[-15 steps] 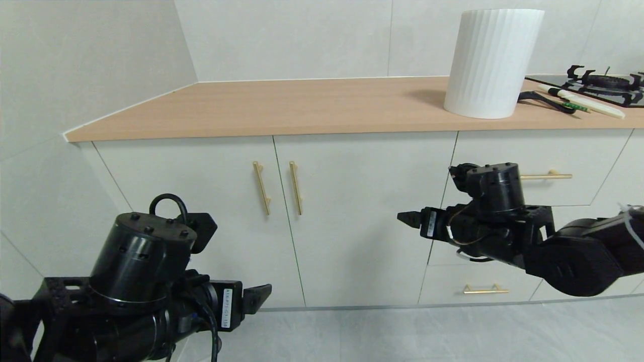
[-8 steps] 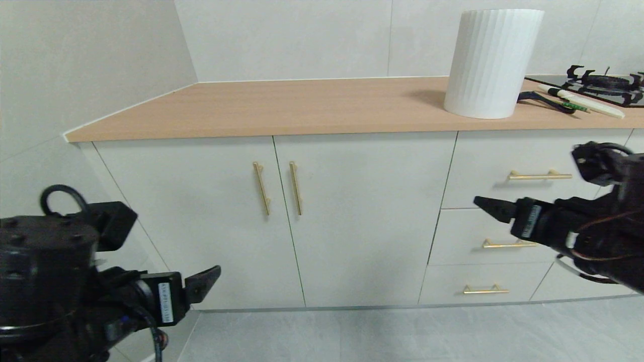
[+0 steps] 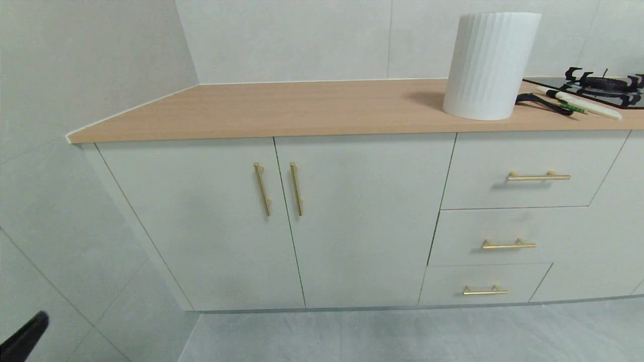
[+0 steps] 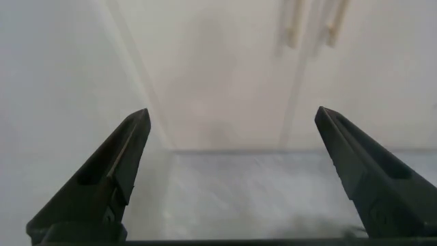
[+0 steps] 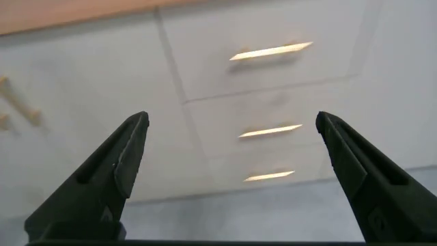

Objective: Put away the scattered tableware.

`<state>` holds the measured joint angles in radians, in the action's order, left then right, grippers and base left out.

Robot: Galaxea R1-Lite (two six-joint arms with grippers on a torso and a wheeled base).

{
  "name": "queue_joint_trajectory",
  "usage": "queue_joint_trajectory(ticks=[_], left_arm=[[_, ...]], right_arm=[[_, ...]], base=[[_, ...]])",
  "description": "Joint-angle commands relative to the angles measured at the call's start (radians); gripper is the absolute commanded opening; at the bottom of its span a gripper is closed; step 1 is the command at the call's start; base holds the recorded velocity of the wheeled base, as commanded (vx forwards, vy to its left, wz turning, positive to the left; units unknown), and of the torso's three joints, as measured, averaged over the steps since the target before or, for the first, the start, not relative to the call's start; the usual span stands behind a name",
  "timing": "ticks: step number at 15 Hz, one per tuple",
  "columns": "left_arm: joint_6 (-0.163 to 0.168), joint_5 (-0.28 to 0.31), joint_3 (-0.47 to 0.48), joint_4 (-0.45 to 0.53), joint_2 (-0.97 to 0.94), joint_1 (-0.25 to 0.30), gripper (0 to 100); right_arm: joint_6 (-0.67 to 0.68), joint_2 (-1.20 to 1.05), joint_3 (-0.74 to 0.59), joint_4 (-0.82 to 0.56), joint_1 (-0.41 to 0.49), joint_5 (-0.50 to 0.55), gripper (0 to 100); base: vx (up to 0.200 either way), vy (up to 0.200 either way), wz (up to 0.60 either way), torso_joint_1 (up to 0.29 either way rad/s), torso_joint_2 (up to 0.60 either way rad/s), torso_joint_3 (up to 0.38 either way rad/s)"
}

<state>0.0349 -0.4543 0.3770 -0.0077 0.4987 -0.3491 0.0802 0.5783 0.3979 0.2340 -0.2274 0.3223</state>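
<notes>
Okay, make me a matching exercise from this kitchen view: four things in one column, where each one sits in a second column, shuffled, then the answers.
Things
1. white ribbed container
2. black utensil
3. stove burner
4. upright gold handles

Places
A. at the counter's far right end
B. on the cabinet doors
C. standing on the countertop above the drawers
D. lying just right of the container

Pairs: 1-C, 2-D, 3-A, 4-B
</notes>
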Motion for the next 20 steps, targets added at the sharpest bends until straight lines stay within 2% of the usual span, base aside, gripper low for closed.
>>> queue_joint_trajectory(ticks=[1,3,5,7,8,9,10,11,12,13,14,15,16,17,18,19,20], left_arm=[[0.072,0.017,-0.026,0.064,-0.273,0.102,100],[0.071,0.035,-0.055,0.086,-0.358,0.162,100],[0.069,0.060,-0.070,0.081,-0.402,0.213,100],[0.033,0.058,-0.099,0.066,-0.402,0.254,100],[0.026,0.066,-0.122,0.061,-0.419,0.299,100],[0.036,0.091,-0.155,0.066,-0.473,0.332,100],[0.049,0.128,-0.191,0.067,-0.499,0.345,100],[0.039,0.135,-0.234,0.061,-0.499,0.345,100],[0.031,0.138,-0.248,0.060,-0.499,0.345,100],[0.017,0.189,-0.310,0.054,-0.499,0.345,100],[0.002,0.261,-0.360,0.015,-0.499,0.345,100],[-0.053,0.342,-0.375,-0.037,-0.499,0.345,100],[-0.079,0.408,-0.375,-0.025,-0.499,0.345,100],[-0.070,0.451,-0.371,-0.014,-0.499,0.345,100],[-0.044,0.476,-0.369,-0.012,-0.499,0.345,100],[0.003,0.513,-0.375,0.005,-0.497,0.345,100],[0.020,0.522,-0.375,0.012,-0.493,0.343,100]], right_arm=[[-0.120,-0.327,-0.021,-0.082,0.126,-0.005,100],[-0.221,-0.486,-0.024,-0.102,0.148,-0.065,100],[-0.227,-0.535,-0.027,-0.121,0.209,-0.074,100],[-0.224,-0.578,-0.042,-0.167,0.229,-0.066,100],[-0.218,-0.578,-0.070,-0.165,0.229,-0.066,100],[-0.197,-0.578,-0.111,-0.165,0.229,-0.069,100],[-0.180,-0.578,-0.171,-0.168,0.229,-0.091,100],[-0.178,-0.578,-0.274,-0.165,0.227,-0.167,100],[-0.175,-0.578,-0.312,-0.163,0.227,-0.200,100],[-0.149,-0.578,-0.395,-0.162,0.229,-0.244,100],[-0.139,-0.578,-0.398,-0.173,0.227,-0.249,100],[-0.119,-0.578,-0.398,-0.174,0.227,-0.250,100],[-0.111,-0.578,-0.398,-0.211,0.229,-0.276,100],[-0.111,-0.577,-0.395,-0.249,0.227,-0.299,100],[-0.108,-0.577,-0.398,-0.231,0.229,-0.307,100],[-0.080,-0.578,-0.398,-0.229,0.227,-0.305,100],[-0.066,-0.577,-0.398,-0.229,0.227,-0.304,100]], base=[[0.000,0.000,0.00,0.000,0.00,0.000],[0.000,0.000,0.00,0.000,0.00,0.000],[0.000,0.000,0.00,0.000,0.00,0.000],[0.000,0.000,0.00,0.000,0.00,0.000],[0.000,0.000,0.00,0.000,0.00,0.000],[0.000,0.000,0.00,0.000,0.00,0.000],[0.000,0.000,0.00,0.000,0.00,0.000],[0.000,0.000,0.00,0.000,0.00,0.000],[0.000,0.000,0.00,0.000,0.00,0.000],[0.000,0.000,0.00,0.000,0.00,0.000],[0.000,0.000,0.00,0.000,0.00,0.000],[0.000,0.000,0.00,0.000,0.00,0.000],[0.000,0.000,0.00,0.000,0.00,0.000],[0.000,0.000,0.00,0.000,0.00,0.000],[0.000,0.000,0.00,0.000,0.00,0.000],[0.000,0.000,0.00,0.000,0.00,0.000],[0.000,0.000,0.00,0.000,0.00,0.000]])
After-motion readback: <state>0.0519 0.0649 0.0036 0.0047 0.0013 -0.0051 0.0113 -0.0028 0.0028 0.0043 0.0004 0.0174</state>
